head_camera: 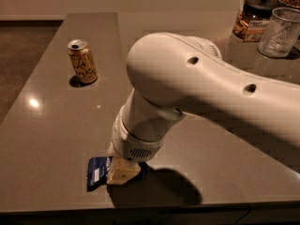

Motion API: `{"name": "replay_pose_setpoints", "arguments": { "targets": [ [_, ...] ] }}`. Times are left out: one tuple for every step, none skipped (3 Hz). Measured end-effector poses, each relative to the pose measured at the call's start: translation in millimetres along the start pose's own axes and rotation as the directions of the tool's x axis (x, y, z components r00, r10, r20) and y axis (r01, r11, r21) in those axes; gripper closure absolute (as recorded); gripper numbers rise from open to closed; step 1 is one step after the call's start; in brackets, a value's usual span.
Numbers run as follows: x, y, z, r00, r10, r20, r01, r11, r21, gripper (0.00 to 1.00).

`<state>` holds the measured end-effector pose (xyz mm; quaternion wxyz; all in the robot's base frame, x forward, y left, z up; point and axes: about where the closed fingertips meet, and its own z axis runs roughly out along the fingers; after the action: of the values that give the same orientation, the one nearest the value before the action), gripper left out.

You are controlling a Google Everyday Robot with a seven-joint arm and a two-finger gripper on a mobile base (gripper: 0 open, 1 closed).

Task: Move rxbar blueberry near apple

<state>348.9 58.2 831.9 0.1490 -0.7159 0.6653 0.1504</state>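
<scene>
Near the front edge of the table (pixel 51 125), the blueberry bar (pixel 97 171) lies flat, with the gripper (pixel 123 173) down over its middle; you cannot tell whether it has hold. Expect a light, crinkly, slippery wrapper, so pinch across the narrow width. No apple shows.

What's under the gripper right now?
The gripper sits low near the table's front edge, over the rxbar blueberry. Both ends of the bar show, lying flat on the table beside the gripper; the rest is covered by the gripper.
</scene>
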Motion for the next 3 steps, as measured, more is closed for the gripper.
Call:
{"name": "replay_pose_setpoints", "arguments": {
  "targets": [
    [-0.1,0.0,-0.2,1.0,0.0,0.0,0.0,1.0,0.0,1.0],
    [-0.1,-0.1,-0.3,1.0,0.0,0.0,0.0,1.0,0.0,1.0],
    [23.6,-33.1,-22.4,0.997,0.073,0.0,-0.073,0.9964,0.045,1.0]
  ]
}}
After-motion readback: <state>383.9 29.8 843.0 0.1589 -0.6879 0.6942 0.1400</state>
